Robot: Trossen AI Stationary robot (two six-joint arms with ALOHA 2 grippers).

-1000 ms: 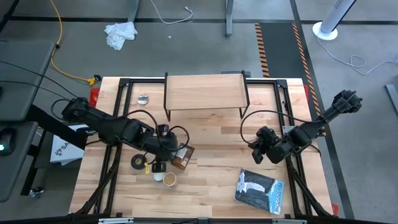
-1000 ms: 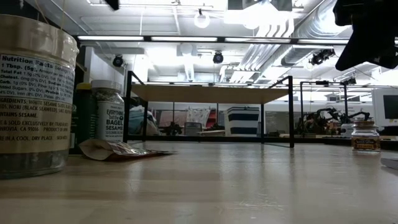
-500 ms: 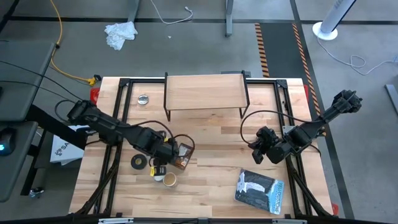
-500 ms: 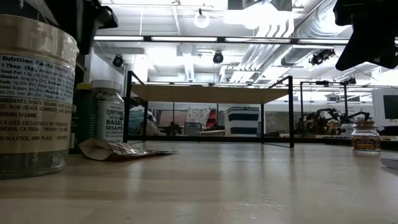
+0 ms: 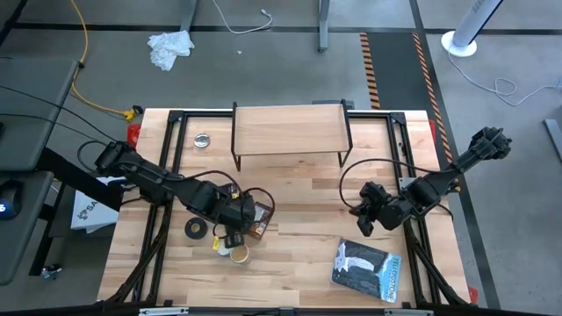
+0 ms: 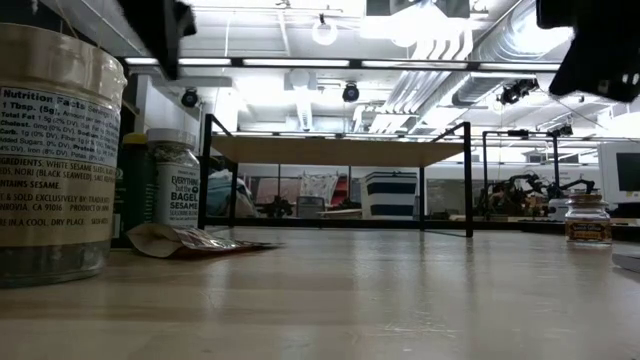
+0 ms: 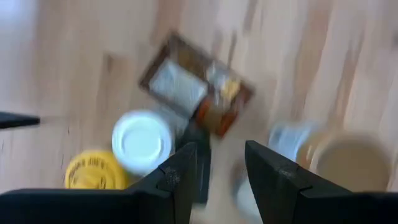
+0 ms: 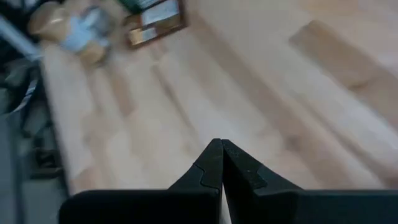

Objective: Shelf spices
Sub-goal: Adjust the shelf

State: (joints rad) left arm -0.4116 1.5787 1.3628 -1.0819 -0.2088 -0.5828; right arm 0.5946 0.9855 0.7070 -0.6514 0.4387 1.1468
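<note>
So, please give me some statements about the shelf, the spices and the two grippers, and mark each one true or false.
1. The shelf has no spices on its top. True.
2. The left gripper holds a jar. False: its fingers are apart, hanging above the spices with nothing between them.
3. The right gripper is shut and empty. True.
4. The white-capped bottle lies on its side. False: it stands upright beside the yellow-lidded jar.
</note>
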